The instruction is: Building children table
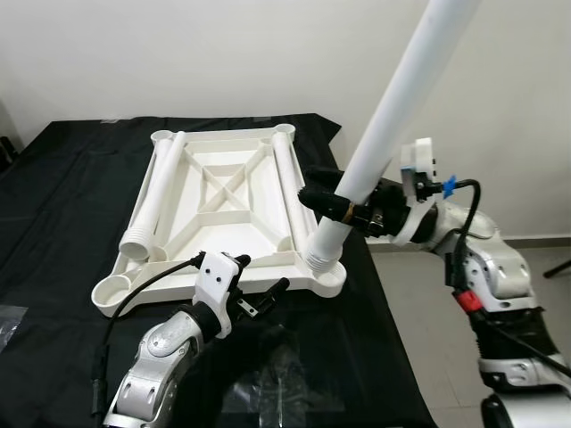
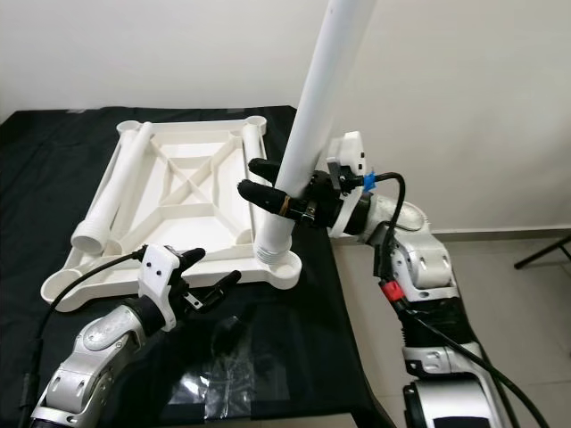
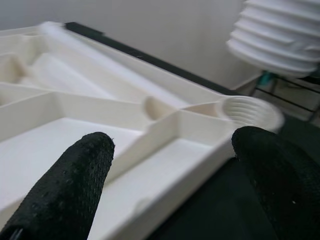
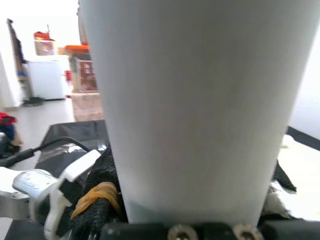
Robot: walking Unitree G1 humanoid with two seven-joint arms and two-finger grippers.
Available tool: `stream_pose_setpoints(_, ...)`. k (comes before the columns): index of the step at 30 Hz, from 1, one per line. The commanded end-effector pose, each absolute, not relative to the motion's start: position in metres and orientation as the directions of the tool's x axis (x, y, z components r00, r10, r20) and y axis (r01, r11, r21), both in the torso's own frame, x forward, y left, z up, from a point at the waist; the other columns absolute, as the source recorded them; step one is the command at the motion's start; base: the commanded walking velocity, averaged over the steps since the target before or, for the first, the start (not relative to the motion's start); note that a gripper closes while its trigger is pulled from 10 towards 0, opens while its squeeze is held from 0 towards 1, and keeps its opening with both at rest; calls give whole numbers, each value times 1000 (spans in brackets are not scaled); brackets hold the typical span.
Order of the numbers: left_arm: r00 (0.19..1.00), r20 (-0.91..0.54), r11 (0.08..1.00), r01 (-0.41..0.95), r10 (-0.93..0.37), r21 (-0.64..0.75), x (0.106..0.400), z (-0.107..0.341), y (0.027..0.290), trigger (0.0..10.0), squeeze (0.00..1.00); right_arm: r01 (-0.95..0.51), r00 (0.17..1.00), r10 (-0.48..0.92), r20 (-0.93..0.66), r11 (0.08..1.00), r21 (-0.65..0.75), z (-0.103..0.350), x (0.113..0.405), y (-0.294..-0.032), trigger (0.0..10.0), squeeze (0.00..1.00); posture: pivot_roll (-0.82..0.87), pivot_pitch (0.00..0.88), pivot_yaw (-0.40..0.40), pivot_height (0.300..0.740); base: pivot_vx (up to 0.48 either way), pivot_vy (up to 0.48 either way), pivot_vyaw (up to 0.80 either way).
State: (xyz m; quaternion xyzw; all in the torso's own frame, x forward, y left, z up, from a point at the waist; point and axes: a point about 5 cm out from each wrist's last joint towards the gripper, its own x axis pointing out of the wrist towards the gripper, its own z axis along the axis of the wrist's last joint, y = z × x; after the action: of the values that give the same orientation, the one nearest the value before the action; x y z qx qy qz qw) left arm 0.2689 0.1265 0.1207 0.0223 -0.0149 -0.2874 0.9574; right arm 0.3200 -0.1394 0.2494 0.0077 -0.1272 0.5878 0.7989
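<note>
Right pincer (image 1: pixel 343 207) is clamped around the white leg (image 1: pixel 393 107), tilted, threaded end right over the corner socket (image 1: pixel 323 267). Left pincer (image 1: pixel 259 294) gapes wide just beside that corner.

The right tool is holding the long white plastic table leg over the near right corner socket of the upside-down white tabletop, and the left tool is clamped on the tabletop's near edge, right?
Not quite. The left tool is open and clamped on nothing; the left wrist view shows its black fingers spread before the upside-down white plastic tabletop. The right tool does hold the long white plastic table leg over that socket.
</note>
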Motion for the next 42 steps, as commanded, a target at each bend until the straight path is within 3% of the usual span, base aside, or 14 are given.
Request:
stream_pose_setpoints(1,844,27,843,532,-536,77,267,124,133,10000,0,-954,218,953,208,253,-159,249,320,-135,10000,0,-95,45,-14,740,0,0,0)
stream_pose_setpoints(5,848,38,847,525,-529,88,263,127,137,10000,0,-967,155,974,167,184,-176,246,320,-133,10000,0,-89,73,-9,740,0,0,0)
stream_pose_setpoints(7,837,58,839,539,-543,79,258,136,137,10000,0,-978,48,996,77,62,-198,250,319,-137,10000,0,-72,151,-4,740,0,0,0)
stream_pose_setpoints(9,837,58,839,539,-543,79,258,136,137,10000,0,-978,48,996,77,62,-198,250,319,-137,10000,0,-72,151,-4,740,0,0,0)
stream_pose_setpoints(14,807,54,806,578,-588,127,250,151,139,10000,0,-975,-92,996,-9,-92,-204,274,320,-145,10000,0,-72,232,16,740,0,0,0)
stream_pose_setpoints(19,800,40,788,578,-598,213,252,156,145,10000,0,-966,-141,990,-13,-140,-218,291,323,-142,10000,0,-71,274,24,740,0,0,0)
stream_pose_setpoints(27,819,62,807,546,-571,227,247,162,150,10000,0,-960,-183,983,-33,-186,-208,293,321,-145,10000,0,-65,307,29,740,0,0,0)
stream_pose_setpoints(28,819,80,805,534,-568,257,243,168,152,10000,0,-957,-205,978,-41,-209,-202,295,318,-145,10000,0,-60,361,28,740,0,0,0)
stream_pose_setpoints(33,793,118,778,537,-597,326,235,186,151,10000,0,-938,-266,959,-93,-280,-203,320,313,-143,10000,0,-59,381,16,740,0,0,0)
stream_pose_setpoints(42,774,169,772,531,-610,350,236,204,148,10000,0,-912,-287,934,-211,-334,-238,335,308,-136,10000,0,-64,381,-10,740,0,0,0)
